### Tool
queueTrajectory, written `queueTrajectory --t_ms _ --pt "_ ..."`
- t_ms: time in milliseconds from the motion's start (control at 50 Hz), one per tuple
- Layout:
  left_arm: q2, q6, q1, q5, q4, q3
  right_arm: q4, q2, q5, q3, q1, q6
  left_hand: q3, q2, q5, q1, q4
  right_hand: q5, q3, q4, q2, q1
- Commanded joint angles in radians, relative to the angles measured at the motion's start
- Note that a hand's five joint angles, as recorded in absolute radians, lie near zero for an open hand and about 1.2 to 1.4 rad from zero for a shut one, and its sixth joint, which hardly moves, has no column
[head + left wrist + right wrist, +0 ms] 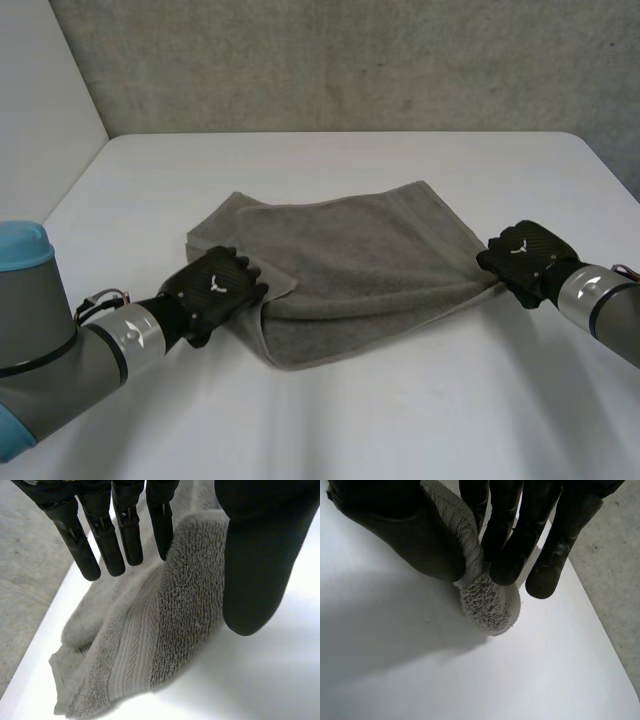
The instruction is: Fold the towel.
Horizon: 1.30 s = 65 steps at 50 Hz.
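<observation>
The grey towel [350,270] lies loosely doubled over in the middle of the white table [300,420]. The right hand [525,258] is at the towel's right corner, its fingers [507,540] and thumb pinching that corner; the left hand [215,288] is over the towel's near left corner, its fingers [105,545] straight and apart from the thumb, seemingly not gripping the cloth.
</observation>
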Motion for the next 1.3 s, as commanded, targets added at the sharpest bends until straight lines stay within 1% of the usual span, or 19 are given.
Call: queueTrajectory --t_ms 20,40,80,180,220,300,360,420,460,520,560,640,700,840,880,900,1000,1180,1300 --pt "0.007 0.154 0.025 -0.013 -0.123 -0.043 -0.037 -0.008 -0.004 0.036 -0.024 -0.002 0.364 0.365 0.368 0.364 0.368 0.063 0.062 0.063 0.086 0.072" --pt "0.007 0.154 0.025 -0.013 -0.123 -0.043 -0.037 -0.008 -0.004 0.036 -0.024 -0.002 0.366 0.366 0.369 0.365 0.369 0.063 0.062 0.063 0.086 0.072" --pt "0.044 0.168 0.051 -0.013 -0.216 -0.048 -0.037 -0.008 -0.004 0.036 -0.027 -0.001 0.532 0.532 0.535 0.531 0.536 0.063 0.062 0.063 0.086 0.072" --pt "0.085 0.174 0.105 -0.001 -0.335 -0.048 -0.037 -0.010 -0.004 0.037 -0.027 0.005 0.551 0.551 0.554 0.550 0.554 0.063 0.062 0.063 0.086 0.072" --pt "0.093 0.171 0.108 0.004 -0.342 -0.043 -0.037 -0.010 -0.004 0.037 -0.025 0.005 0.519 0.519 0.522 0.518 0.522 0.063 0.062 0.063 0.086 0.072" --pt "0.101 0.165 0.100 0.004 -0.318 -0.033 -0.037 -0.010 -0.004 0.043 -0.025 0.005 0.398 0.399 0.401 0.397 0.402 0.063 0.062 0.063 0.086 0.072" --pt "0.104 0.160 0.094 0.004 -0.301 -0.029 -0.037 -0.010 -0.004 0.046 -0.025 0.005 0.392 0.392 0.395 0.391 0.396 0.063 0.062 0.063 0.086 0.072" --pt "0.112 0.148 0.065 0.004 -0.251 -0.031 -0.038 -0.010 -0.004 0.049 -0.025 0.005 0.333 0.334 0.336 0.332 0.337 0.063 0.062 0.063 0.086 0.072" --pt "0.121 0.099 0.021 0.004 -0.191 -0.036 -0.038 -0.010 -0.006 0.052 -0.025 0.007 0.210 0.211 0.214 0.210 0.214 0.063 0.062 0.063 0.086 0.072" --pt "0.122 0.070 -0.001 0.004 -0.157 -0.039 -0.038 -0.008 -0.006 0.054 -0.027 0.007 0.145 0.146 0.148 0.145 0.149 0.063 0.062 0.063 0.086 0.072" --pt "0.122 0.027 -0.038 0.004 -0.099 -0.045 -0.041 -0.008 -0.006 0.055 -0.027 0.005 0.020 0.020 0.023 0.019 0.023 0.063 0.062 0.063 0.086 0.072" --pt "0.119 0.021 -0.066 0.006 -0.077 -0.051 -0.049 -0.008 -0.006 0.059 -0.027 0.005 -0.010 -0.010 -0.007 -0.011 -0.007 0.063 0.062 0.063 0.086 0.072" --pt "0.107 0.031 -0.087 0.006 -0.077 -0.052 -0.057 -0.008 -0.006 0.062 -0.028 0.005 0.007 0.008 0.010 0.007 0.011 0.063 0.062 0.063 0.086 0.072" --pt "0.086 0.096 -0.081 0.006 -0.079 -0.062 -0.058 -0.007 -0.006 0.063 -0.028 0.007 0.019 0.020 0.022 0.018 0.023 0.063 0.062 0.063 0.086 0.072" --pt "0.070 0.169 -0.072 0.004 -0.080 -0.063 -0.058 -0.007 -0.006 0.063 -0.027 0.007 0.013 0.014 0.016 0.012 0.017 0.063 0.062 0.063 0.086 0.072" --pt "0.070 0.169 -0.072 0.004 -0.080 -0.063 -0.058 -0.007 -0.006 0.063 -0.027 0.007 0.013 0.014 0.016 0.012 0.017 0.063 0.062 0.063 0.086 0.072" --pt "0.007 0.289 -0.066 -0.002 -0.085 -0.057 -0.060 -0.007 -0.006 0.068 -0.027 0.005 0.007 0.008 0.010 0.007 0.011 0.063 0.062 0.063 0.086 0.072" --pt "-0.040 0.334 -0.059 -0.011 -0.083 -0.054 -0.069 -0.005 -0.006 0.068 -0.028 0.005 0.016 0.017 0.019 0.015 0.020 0.063 0.062 0.063 0.086 0.072" --pt "-0.056 0.335 -0.055 -0.013 -0.068 -0.045 -0.069 -0.002 -0.006 0.069 -0.027 0.005 0.110 0.110 0.113 0.109 0.113 0.063 0.062 0.063 0.086 0.072"
